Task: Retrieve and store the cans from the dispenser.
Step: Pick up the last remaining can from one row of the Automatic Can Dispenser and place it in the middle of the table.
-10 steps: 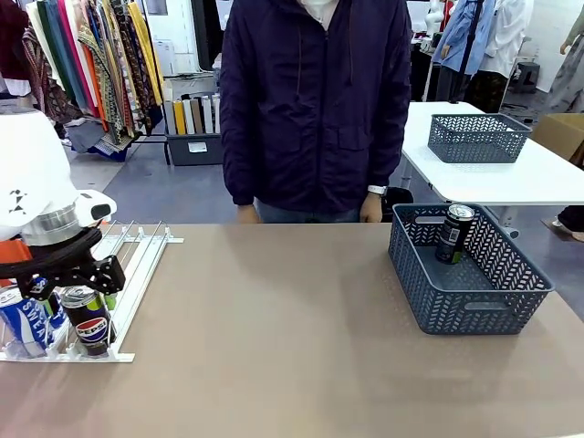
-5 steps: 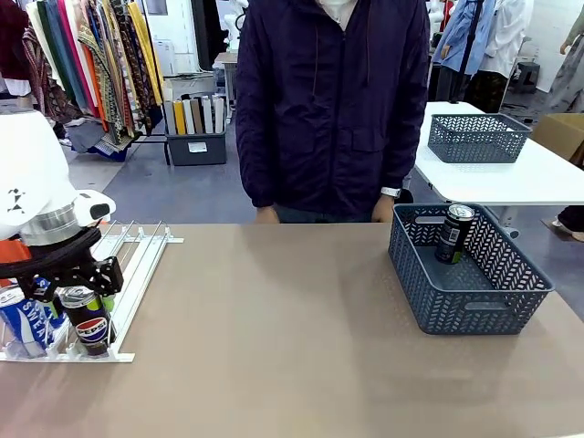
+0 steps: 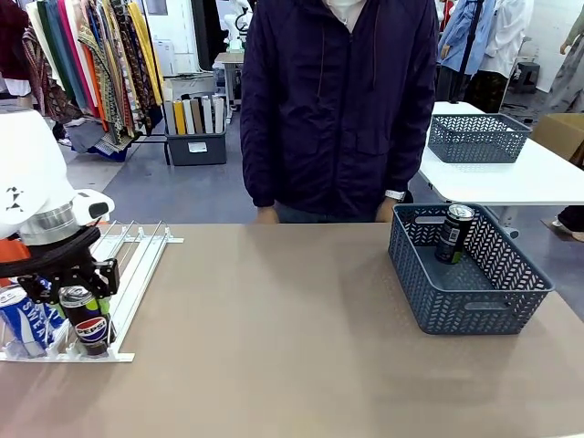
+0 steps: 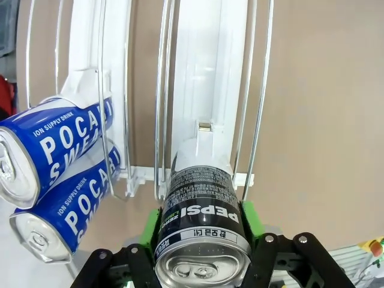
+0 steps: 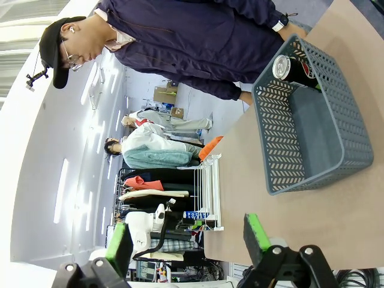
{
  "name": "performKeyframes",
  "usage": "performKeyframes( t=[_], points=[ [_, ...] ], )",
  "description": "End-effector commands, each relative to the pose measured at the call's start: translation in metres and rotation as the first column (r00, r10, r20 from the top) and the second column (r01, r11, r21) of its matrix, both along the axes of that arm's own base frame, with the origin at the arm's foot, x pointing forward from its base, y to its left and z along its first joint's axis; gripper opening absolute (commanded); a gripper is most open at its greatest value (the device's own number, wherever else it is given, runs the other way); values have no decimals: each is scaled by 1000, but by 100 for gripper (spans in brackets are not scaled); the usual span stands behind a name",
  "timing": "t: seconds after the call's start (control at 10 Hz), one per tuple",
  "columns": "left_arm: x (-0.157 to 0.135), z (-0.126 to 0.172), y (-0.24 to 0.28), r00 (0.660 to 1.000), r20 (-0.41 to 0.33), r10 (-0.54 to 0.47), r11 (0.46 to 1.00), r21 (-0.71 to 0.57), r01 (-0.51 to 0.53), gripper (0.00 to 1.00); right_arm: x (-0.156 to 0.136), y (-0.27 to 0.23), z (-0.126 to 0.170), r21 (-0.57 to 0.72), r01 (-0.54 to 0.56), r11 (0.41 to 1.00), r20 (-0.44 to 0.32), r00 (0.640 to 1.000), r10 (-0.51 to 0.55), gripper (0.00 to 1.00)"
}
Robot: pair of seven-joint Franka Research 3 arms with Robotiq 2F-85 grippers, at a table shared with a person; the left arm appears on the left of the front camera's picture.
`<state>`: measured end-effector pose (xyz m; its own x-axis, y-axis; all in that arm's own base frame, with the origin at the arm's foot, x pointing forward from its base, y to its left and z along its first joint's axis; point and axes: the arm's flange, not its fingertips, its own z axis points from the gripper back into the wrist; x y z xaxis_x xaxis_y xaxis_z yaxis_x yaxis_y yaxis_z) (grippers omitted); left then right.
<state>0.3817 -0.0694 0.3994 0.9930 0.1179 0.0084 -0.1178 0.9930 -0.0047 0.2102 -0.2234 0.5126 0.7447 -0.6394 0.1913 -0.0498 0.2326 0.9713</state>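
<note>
1. One of the four cans is already stored: the stored Pepsi can point(image 3: 453, 234) stands in the dark grey basket point(image 3: 511, 297), on the robot's right side of the counter point(image 3: 292, 347).
2. Three cans are left in the white dispenser point(image 3: 139, 260). A black Pepsi can point(image 4: 201, 225) is at the front of one lane, and two blue Pocari Sweat cans point(image 4: 57, 144) are in the lane beside it.
3. The left jaws are closed on the black Pepsi can near its top, and the green pads point(image 4: 249, 217) press on both sides. I judge it is not lifted yet.
4. The right jaws stand wide and hold nothing, well apart from the basket.
5. One second ago the left jaws were wide around this same can, and now they are narrow on it. The can itself has not moved. The person point(image 3: 338, 109) has shifted a little toward picture right.
</note>
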Motion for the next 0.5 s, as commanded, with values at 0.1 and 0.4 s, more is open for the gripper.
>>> performKeyframes(
  t=[0.1,0.4],
  points=[
    [0,6,4,1000,14,13,999,-35,-12,0,3,0,1,5,2,1000,38,999,-3,100],
    [-31,97,8,977,212,26,998,-65,-13,0,3,0,1,5,2,1000,38,999,-3,100]
  ],
)
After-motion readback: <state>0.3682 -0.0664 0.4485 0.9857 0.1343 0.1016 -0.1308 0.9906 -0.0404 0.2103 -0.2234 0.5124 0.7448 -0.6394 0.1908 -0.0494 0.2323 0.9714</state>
